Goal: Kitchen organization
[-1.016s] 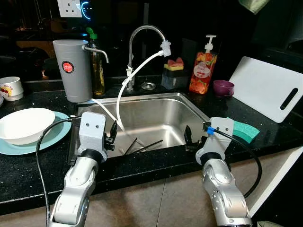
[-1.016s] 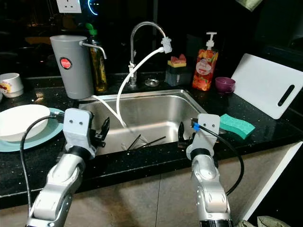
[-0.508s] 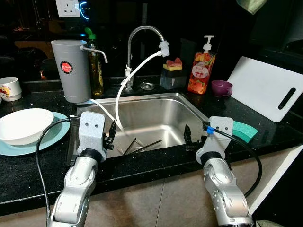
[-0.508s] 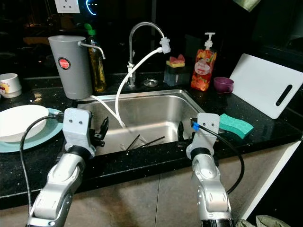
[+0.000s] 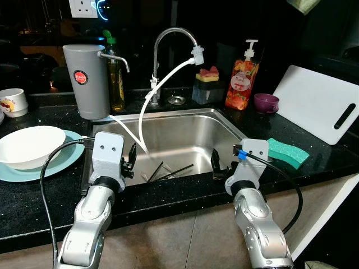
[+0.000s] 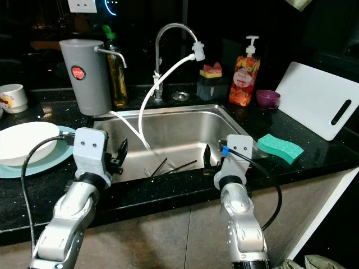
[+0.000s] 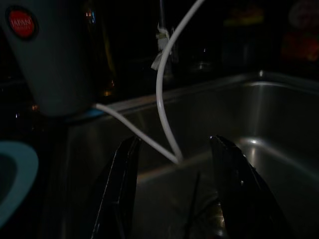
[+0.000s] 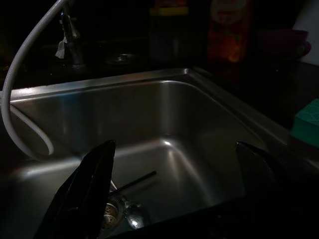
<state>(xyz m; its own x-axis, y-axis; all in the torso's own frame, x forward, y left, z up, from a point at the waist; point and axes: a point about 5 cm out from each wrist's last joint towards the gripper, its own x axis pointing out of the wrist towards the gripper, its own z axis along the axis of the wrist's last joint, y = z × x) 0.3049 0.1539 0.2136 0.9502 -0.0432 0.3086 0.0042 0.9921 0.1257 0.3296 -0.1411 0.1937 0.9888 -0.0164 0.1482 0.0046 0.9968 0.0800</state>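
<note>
Black speckled countertop runs across the frame, with a stainless sink set in its centre. Dark chopsticks lie on the sink floor, beside the drain (a spoon rests there too, by the right wrist view). At lower left, the left gripper hovers over the sink's near left edge, fingers apart and empty. At lower right of centre, the right gripper hangs over the near right edge, fingers spread wide, holding nothing. A white hose loops from the faucet down into the basin. At left, a white bowl sits on a teal plate; a green sponge lies at right, just beside the sink.
</note>
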